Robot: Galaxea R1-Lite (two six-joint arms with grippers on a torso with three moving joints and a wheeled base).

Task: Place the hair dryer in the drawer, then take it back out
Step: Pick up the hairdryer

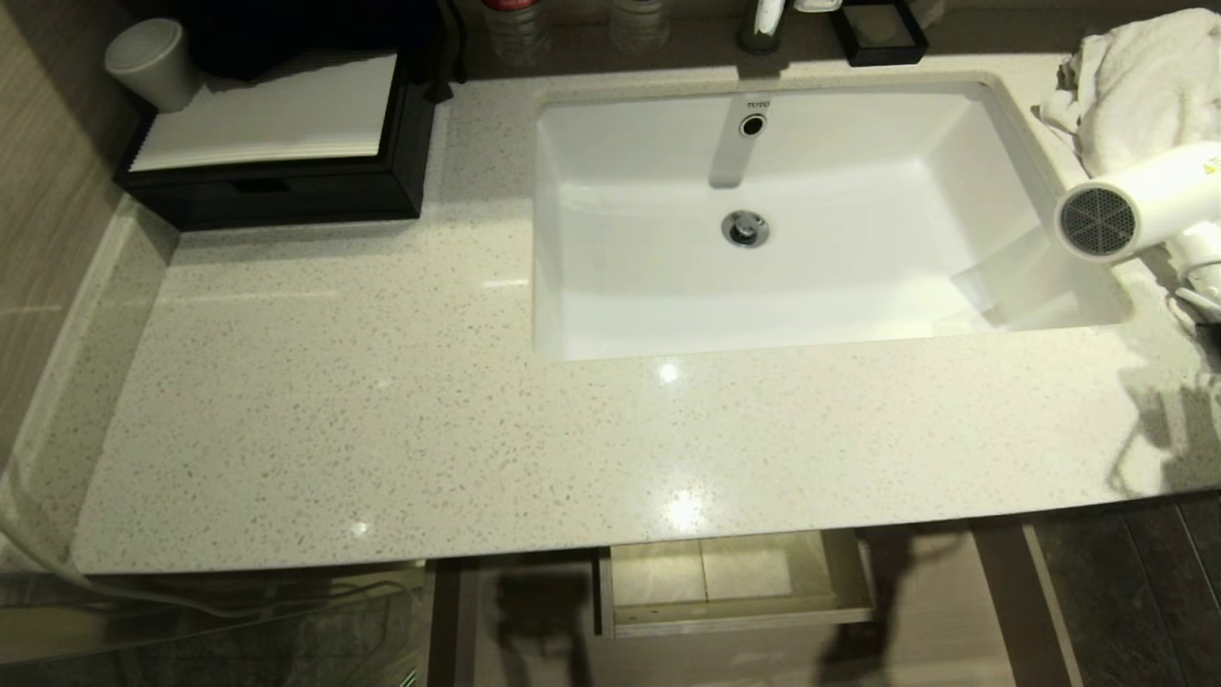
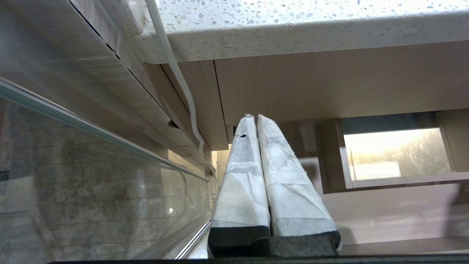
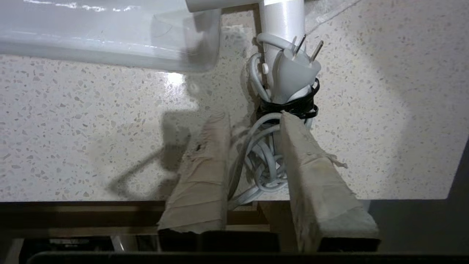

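Drawer (image 1: 734, 582) is sitting pulled out under the near edge of the speckled surface (image 1: 382, 410), its inside showing pale and bare. Left gripper (image 2: 255, 116) is hanging low by the cabinet front below the surface, fingers (image 2: 242, 176) pressed together, holding nothing. Right gripper (image 3: 253, 117) is hovering over the near right part of the surface, fingers (image 3: 205, 172) spread apart on either side of the bundled cord (image 3: 260, 161); cannot tell if they are touching it, no firm clamp showing. Plug (image 3: 296, 69) is sticking up from the cord bundle, tied with a black band. Hair dryer (image 1: 1135, 205) is lying at the right edge of the surface, grey grille facing left and jutting over the right rim of the sink (image 1: 1021, 114). White towel (image 1: 1135, 86) is bunched at the far right just behind the dryer. Black box (image 1: 277, 181) with a white ribbed top is sitting far left, a white cup (image 1: 153, 62) at its far left corner.
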